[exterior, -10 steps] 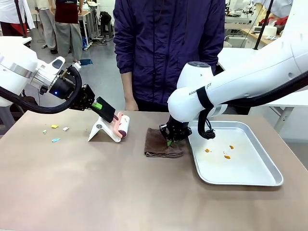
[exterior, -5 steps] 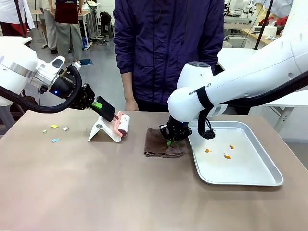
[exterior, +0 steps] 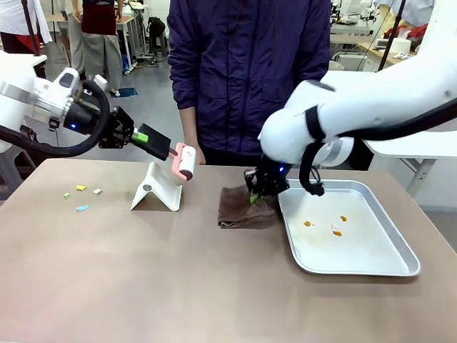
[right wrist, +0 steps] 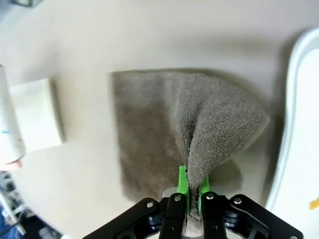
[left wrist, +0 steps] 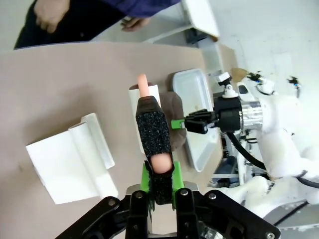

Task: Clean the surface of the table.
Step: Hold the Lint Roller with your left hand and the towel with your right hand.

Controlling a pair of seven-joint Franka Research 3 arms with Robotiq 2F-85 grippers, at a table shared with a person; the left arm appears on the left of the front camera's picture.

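The left gripper (exterior: pixel 158 148) is clenched on a lint roller (exterior: pixel 184 161) by its pink handle, above the white stand (exterior: pixel 157 193) at 9 o'clock of the brown towel (exterior: pixel 239 211); the right gripper (exterior: pixel 255 194) pinches that towel's raised fold; the table (exterior: pixel 178 279) spreads beneath both, with the metal tray (exterior: pixel 360 273) at its 3 o'clock.

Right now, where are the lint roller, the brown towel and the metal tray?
lint roller (exterior: pixel 188 163): front view, its white roll.
brown towel (exterior: pixel 239 210): front view, its flat lower part.
metal tray (exterior: pixel 360 250): front view, its bare floor.
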